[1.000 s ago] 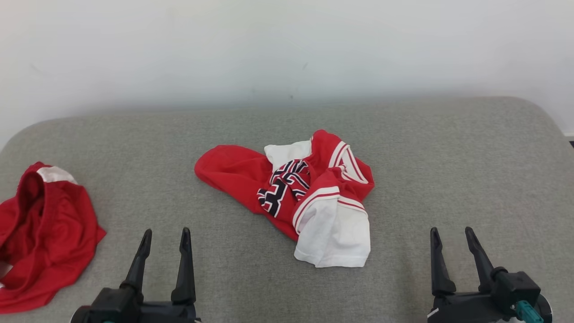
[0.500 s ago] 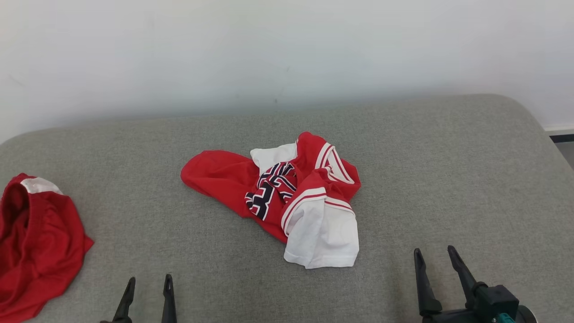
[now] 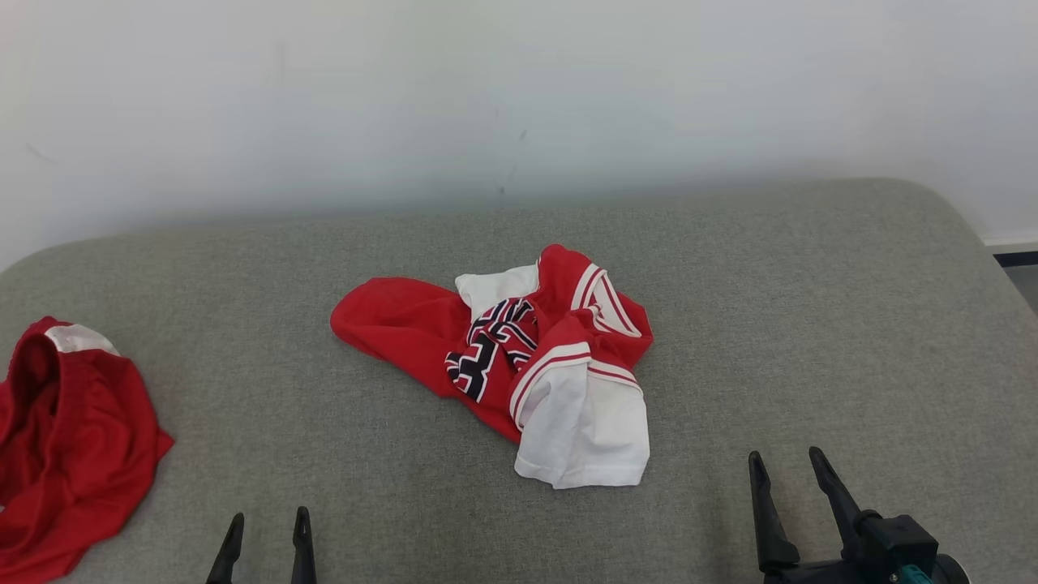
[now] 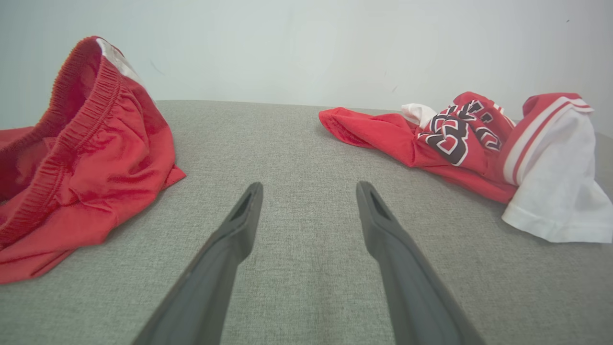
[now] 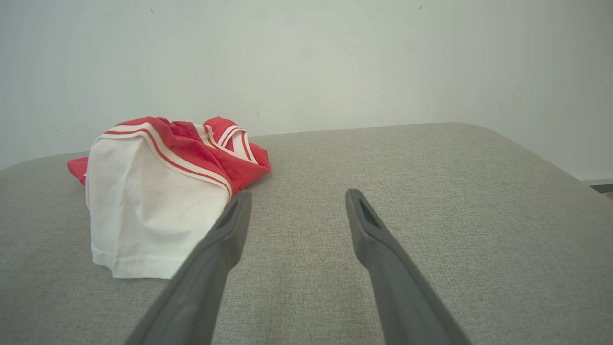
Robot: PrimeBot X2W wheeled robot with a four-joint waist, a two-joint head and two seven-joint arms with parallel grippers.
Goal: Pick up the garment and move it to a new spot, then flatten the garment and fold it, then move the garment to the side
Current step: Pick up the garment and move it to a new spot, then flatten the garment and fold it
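Note:
The garment (image 3: 527, 361) is a crumpled red and white jersey with dark lettering, lying in a heap at the middle of the grey cushioned surface (image 3: 811, 308). In the left wrist view the garment (image 4: 469, 148) sits to the right, and in the right wrist view the garment (image 5: 158, 187) sits to the left. My left gripper (image 3: 269, 521) stands open at the bottom edge, left of the heap and apart from it. My right gripper (image 3: 787, 461) stands open at the lower right, also clear of the cloth. Both hold nothing.
A pair of red shorts (image 3: 65, 438) with an elastic waistband lies bunched at the left edge, and the shorts (image 4: 76, 158) show left of my left fingers. A pale wall (image 3: 519, 97) rises behind the surface. The surface's right end curves away near a dark floor strip (image 3: 1018, 258).
The head camera has shifted, so the whole picture slid left and both grippers sit lower in it than a second ago. The garment and the shorts lie as before. Both grippers stay open.

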